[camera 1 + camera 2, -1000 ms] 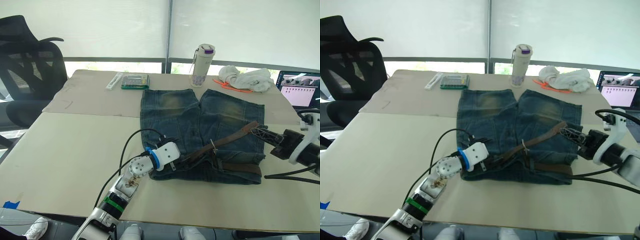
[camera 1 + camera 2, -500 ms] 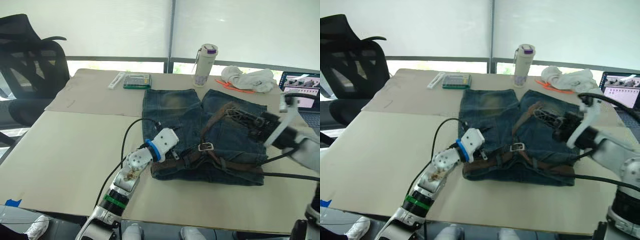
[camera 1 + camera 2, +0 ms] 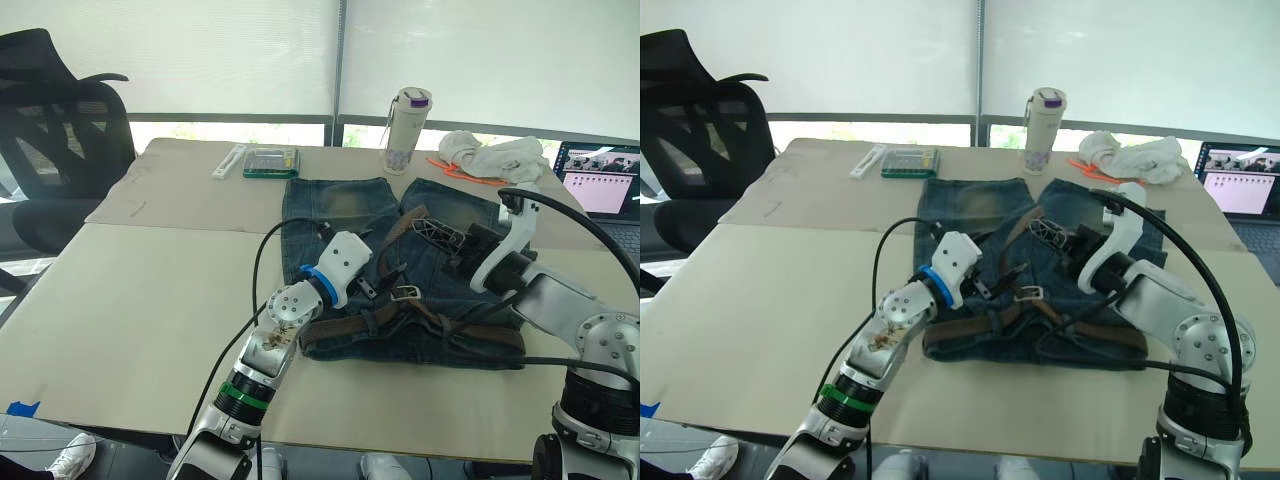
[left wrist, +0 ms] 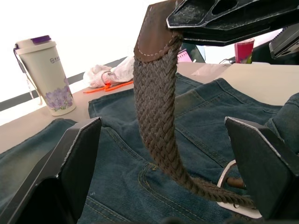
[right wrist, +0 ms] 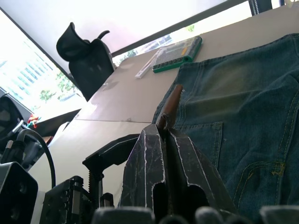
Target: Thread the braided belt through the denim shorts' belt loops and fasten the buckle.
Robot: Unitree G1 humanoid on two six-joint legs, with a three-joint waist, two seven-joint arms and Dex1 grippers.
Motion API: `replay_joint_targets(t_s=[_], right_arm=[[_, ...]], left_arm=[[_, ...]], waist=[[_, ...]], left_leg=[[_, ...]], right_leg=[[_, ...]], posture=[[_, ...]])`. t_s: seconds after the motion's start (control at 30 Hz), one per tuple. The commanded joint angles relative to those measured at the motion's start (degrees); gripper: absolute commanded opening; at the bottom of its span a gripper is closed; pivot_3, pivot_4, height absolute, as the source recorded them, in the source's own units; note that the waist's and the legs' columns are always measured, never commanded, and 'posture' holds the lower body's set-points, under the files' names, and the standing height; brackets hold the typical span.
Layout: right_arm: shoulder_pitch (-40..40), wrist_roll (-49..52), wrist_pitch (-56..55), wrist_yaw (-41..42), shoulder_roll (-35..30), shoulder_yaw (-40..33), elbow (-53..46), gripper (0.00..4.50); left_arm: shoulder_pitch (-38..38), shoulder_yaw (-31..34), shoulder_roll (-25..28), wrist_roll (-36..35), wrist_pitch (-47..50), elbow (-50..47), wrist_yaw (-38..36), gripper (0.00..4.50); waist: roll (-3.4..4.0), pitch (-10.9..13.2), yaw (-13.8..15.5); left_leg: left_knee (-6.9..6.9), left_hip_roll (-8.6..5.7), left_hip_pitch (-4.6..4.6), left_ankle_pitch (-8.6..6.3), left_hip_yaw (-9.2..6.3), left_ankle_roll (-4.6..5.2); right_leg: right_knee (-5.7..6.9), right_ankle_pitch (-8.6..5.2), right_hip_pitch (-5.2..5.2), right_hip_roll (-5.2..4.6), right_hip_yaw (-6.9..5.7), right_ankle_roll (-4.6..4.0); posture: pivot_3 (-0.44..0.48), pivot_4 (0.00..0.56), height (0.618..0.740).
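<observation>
Table (image 3: 140, 290), denim shorts (image 3: 345, 215), mug (image 3: 404, 130) behind, right claw (image 3: 425, 228) pinching braided belt (image 4: 156, 126)

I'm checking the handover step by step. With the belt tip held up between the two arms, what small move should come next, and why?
Probably the left pincer should close on the braided belt. Its fingers stand open on either side of the strap, which hangs from the right pincer, shut on the leather tip above the denim shorts. Gripping there would let the left arm take over the free end.
</observation>
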Motion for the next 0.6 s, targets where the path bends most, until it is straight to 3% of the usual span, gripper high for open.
replay_joint_targets(t_s=[0.03, 0.47, 0.5, 0.6], right_arm=[[0.58, 1.71, -2.09, 0.52, -0.73, -0.22, -2.48, 0.00], [2.75, 2.22, -3.60, 2.81, -2.60, 0.51, -3.59, 0.00], [2.87, 2.35, -3.69, 2.88, -2.60, 0.67, -3.70, 0.00], [3.09, 2.46, -3.98, 2.87, -2.70, 0.93, -3.75, 0.00]], left_arm=[[-1.23, -0.13, -1.00, -0.70, -0.10, -0.06, 0.18, 4.45], [-1.23, 1.05, -1.99, -3.44, 1.70, 1.51, -1.20, 4.45], [-1.11, 0.89, -2.00, -3.49, 1.82, 1.41, -1.40, 3.91], [-1.00, 0.99, -2.12, -3.75, 2.27, 1.21, -1.55, 2.92]], waist=[[0.00, 0.00, -0.01], [0.00, 0.00, -0.13], [0.00, 0.00, -0.13], [0.00, 0.00, -0.14]], left_leg=[[0.00, 0.00, 0.00, 0.00, 0.00, 0.00], [0.00, 0.00, -0.01, 0.00, 0.00, 0.00], [0.00, 0.00, -0.01, 0.00, 0.00, 0.00], [0.00, 0.00, -0.01, 0.00, 0.00, 0.00]], right_leg=[[0.00, 0.00, 0.00, 0.00, 0.00, 0.00], [-0.01, 0.00, 0.00, 0.01, 0.00, 0.00], [-0.01, 0.00, 0.00, 0.01, 0.00, 0.00], [-0.01, 0.00, 0.00, 0.01, 0.00, 0.00]], posture=[[0.000, 0.150, 0.737], [0.000, 0.150, 0.737], [0.000, 0.150, 0.737], [0.000, 0.150, 0.737]])
